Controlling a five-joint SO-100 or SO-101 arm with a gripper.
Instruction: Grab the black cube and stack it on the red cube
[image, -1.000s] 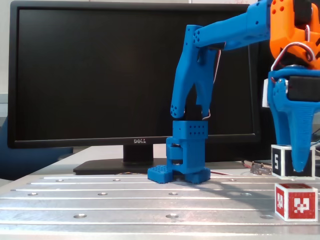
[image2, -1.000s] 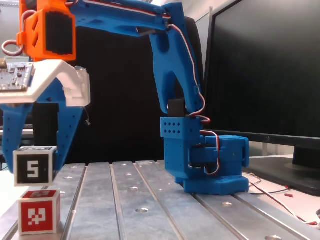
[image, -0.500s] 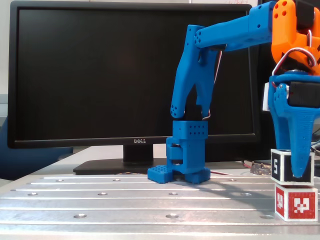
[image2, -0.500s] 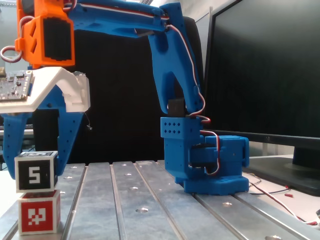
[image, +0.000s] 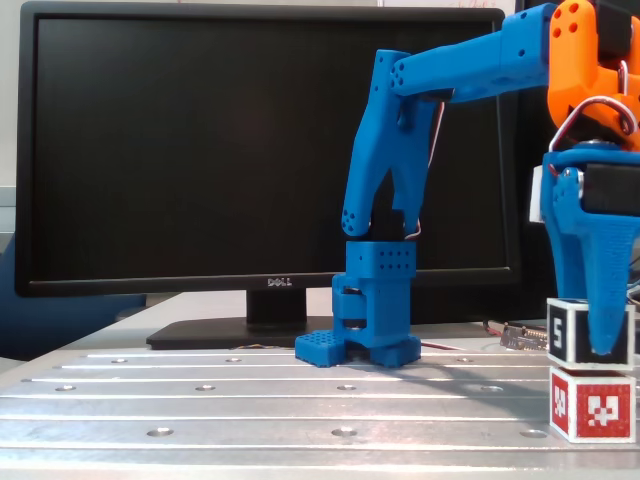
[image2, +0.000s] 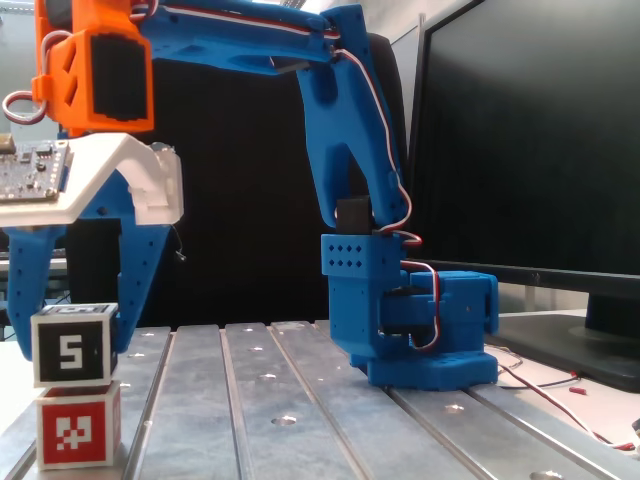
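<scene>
1. The gripper (image2: 70, 345) was pointed straight down, its blue fingers (image2: 135, 290) set on either side of the black cube (image2: 72, 346); in the other fixed view one finger (image: 600, 300) was seen crossing the front of the same cube (image: 562, 331).
2. The jaws were spread about as wide as the cube. Whether the pads were pressed on it or only beside it could not be told.
3. The black cube was found between the fingertips, just above the red cube (image2: 78, 428) directly beneath the gripper, a small gap between them and their sides nearly in line.
4. The black cube was seen upright and level, not tilted. A face marked "5" was turned to each camera with the numeral upright. No long axis could be given, the sides being equal.
5. The red cube (image: 590, 403) was seen flat on the grooved metal table (image2: 300, 400), its white pattern facing both cameras.
6. The arm's base (image: 370, 320) was seen well away from the gripper, to its left in one fixed view and to its right (image2: 410, 320) in the other.
7. A monitor (image: 200, 150) was seen behind the base.
</scene>
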